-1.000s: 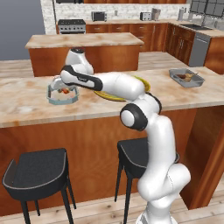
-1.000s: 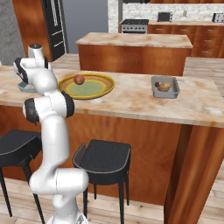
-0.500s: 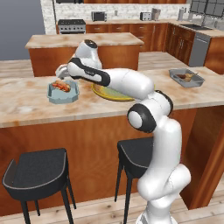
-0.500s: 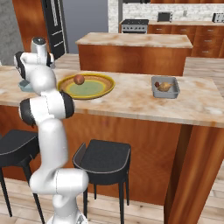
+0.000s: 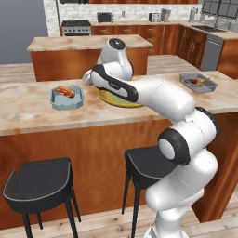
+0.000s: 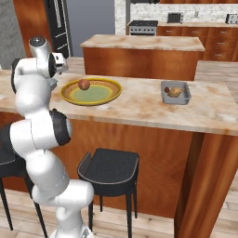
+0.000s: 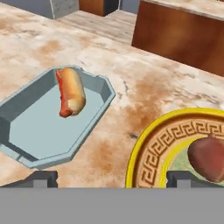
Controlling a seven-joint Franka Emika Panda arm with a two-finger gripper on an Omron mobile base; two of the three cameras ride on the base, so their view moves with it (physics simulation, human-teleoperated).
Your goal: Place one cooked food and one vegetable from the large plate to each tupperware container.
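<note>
While the empty end effector [image 7: 111, 177] hovers with fingers spread, the round reddish-brown vegetable [image 7: 209, 158] on the yellow-rimmed large plate [image 7: 144, 151] lies to its right.

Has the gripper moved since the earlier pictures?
Yes. In the left base view the gripper has moved right, off the pale blue container, toward the large plate.

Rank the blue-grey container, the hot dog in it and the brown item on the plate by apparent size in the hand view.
1. blue-grey container
2. hot dog
3. brown item on the large plate, though it's cut off by the frame edge, so second and third are unsure.
</note>
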